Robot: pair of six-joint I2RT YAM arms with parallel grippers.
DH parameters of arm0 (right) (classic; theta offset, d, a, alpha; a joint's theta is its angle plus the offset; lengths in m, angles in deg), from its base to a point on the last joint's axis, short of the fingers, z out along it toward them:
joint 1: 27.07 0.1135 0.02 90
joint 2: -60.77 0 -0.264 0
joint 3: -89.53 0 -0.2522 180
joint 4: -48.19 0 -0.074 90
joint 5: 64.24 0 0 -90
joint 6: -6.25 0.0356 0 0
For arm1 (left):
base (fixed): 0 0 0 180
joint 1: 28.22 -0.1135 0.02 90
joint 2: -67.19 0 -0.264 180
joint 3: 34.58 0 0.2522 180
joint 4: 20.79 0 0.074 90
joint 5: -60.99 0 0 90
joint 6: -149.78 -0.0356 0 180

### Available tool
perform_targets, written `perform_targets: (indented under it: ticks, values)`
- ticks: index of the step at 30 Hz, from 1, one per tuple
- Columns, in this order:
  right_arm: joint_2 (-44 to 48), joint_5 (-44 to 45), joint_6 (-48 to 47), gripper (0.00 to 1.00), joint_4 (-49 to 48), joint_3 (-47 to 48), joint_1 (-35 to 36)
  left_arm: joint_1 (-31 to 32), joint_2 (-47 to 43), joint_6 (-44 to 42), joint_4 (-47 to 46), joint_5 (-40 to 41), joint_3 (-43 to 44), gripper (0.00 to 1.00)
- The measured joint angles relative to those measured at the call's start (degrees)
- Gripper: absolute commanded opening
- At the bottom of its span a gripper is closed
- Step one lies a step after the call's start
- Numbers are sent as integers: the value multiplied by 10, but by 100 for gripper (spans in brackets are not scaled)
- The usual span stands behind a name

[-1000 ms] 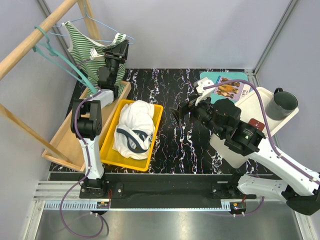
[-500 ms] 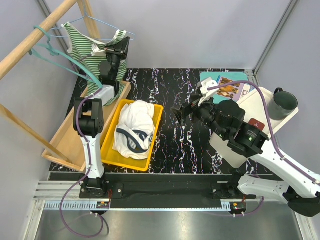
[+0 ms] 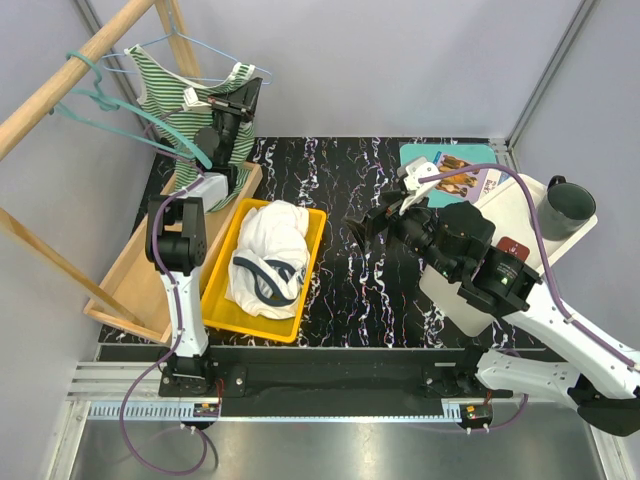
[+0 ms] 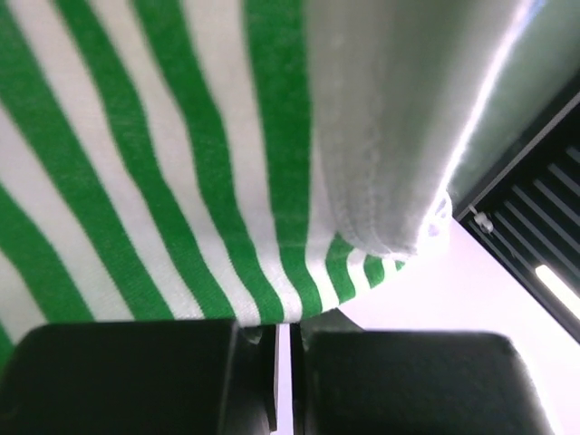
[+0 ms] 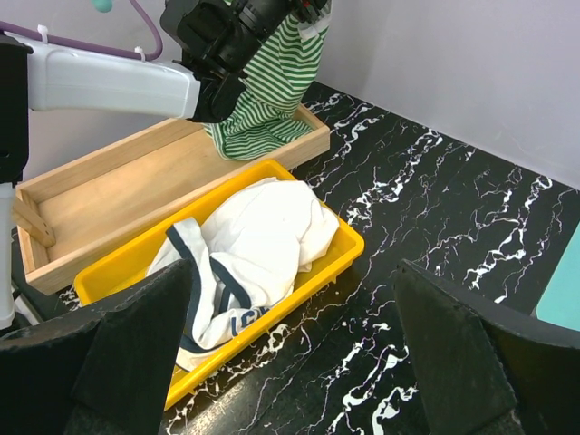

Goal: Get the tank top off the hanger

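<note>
The tank top (image 3: pixel 155 85) is soft knit, striped green and white, with a thick white rolled edge that shows close up in the left wrist view (image 4: pixel 381 136). It hangs on a thin pale-blue wire hanger (image 3: pixel 205 50) under a round wooden pole (image 3: pixel 60 85) at the far left, its lower end draping toward a shallow wooden tray (image 3: pixel 130 280).

The left gripper (image 3: pixel 240 95) is raised to the garment's right shoulder. Its black fingers (image 4: pixel 127 376) are pressed almost together, only a narrow slit between them, and the striped cloth runs down into them, so we take it as clamped on the fabric. The right gripper (image 5: pixel 290 299) hovers over the middle of the table (image 3: pixel 340 290) with its jaws spread wide and nothing between them.

The tabletop is glossy black marble pattern with white veins. Beside the wooden tray sits a yellow plastic tray (image 5: pixel 340 258) holding a crumpled white garment (image 5: pixel 263 240) with navy trim. On the right a dark green cup (image 3: pixel 563 207) stands on a white tray (image 3: pixel 510 200). Plain grey walls close in the space.
</note>
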Motion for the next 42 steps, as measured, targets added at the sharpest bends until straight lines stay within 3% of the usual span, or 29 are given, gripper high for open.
perform_targets:
  ticks: [9,31,42]
  values:
    - [0,-3,4,100,0,-1,0,-5,0,5,-34,-49,-1,0]
    - [-9,-6,15,100,0,-1,0,-7,-47,10,-7,-118,14,0]
    - [-31,-6,28,100,0,1,0,16,-112,15,-49,-138,-167,0]
